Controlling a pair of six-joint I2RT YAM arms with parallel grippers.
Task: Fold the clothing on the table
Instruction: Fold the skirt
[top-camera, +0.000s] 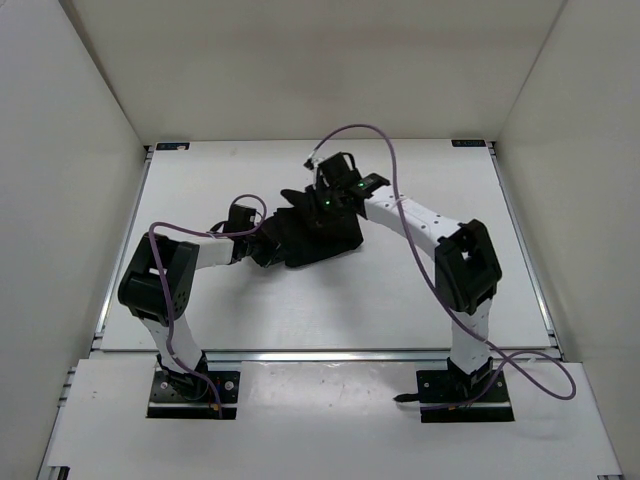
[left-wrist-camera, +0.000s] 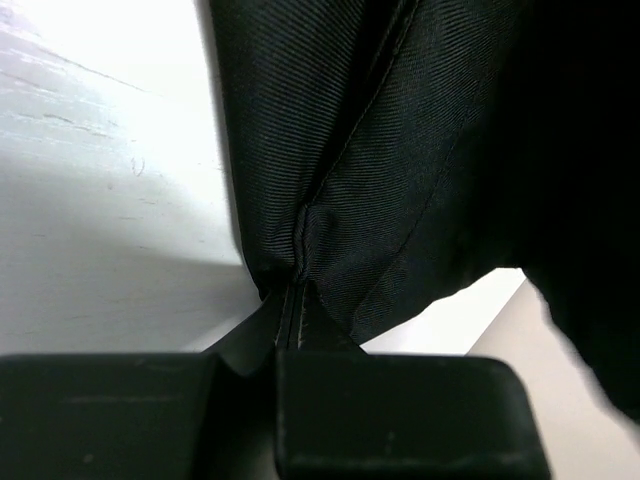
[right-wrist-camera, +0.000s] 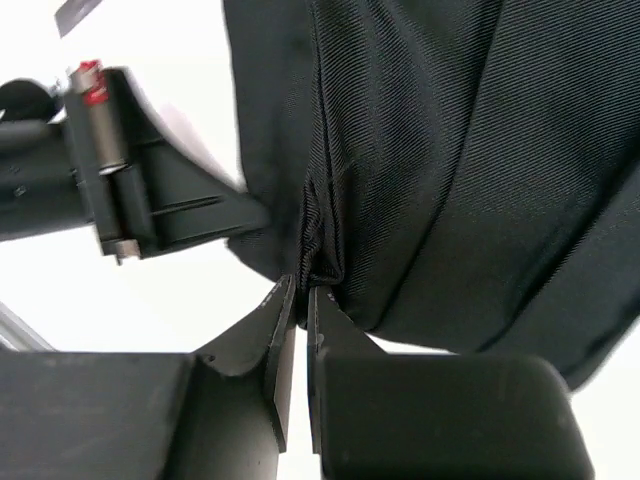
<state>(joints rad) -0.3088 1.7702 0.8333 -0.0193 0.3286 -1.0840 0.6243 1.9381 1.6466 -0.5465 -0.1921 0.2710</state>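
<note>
Clothing: a soft black ribbed fabric garment (top-camera: 318, 238), bunched into a rough, uneven heap rather than spread flat.
Where it lies: around the middle of the flat white table (top-camera: 400, 300), a little nearer the far edge than the near rail and well apart from all four corners.
Fabric up close: a fine, tight diagonal weave; a stitched seam runs down the cloth (left-wrist-camera: 380, 170) into the left jaws. In the right wrist view the cloth (right-wrist-camera: 450, 180) gathers into a tight pucker at the fingertips and hangs in broad smooth folds on either side.
Left gripper (top-camera: 266, 250): at the heap's left end, low over the table; the jaws are clenched on the seamed fold, which is pinched between the two pads (left-wrist-camera: 290, 320).
Left arm pose: rises from its base at the near-left edge, bends at a raised elbow, and the forearm reaches right toward the table's centre.
Right gripper (top-camera: 325, 205): on the heap's far side; the jaws are clamped together on the gathered edge of the garment (right-wrist-camera: 300, 290).
Right arm pose: rises from the near-right edge to a bent elbow, and the white forearm slants far-left toward the centre.
Cable: a purple cable (top-camera: 400, 170) loops above the right forearm.
</note>
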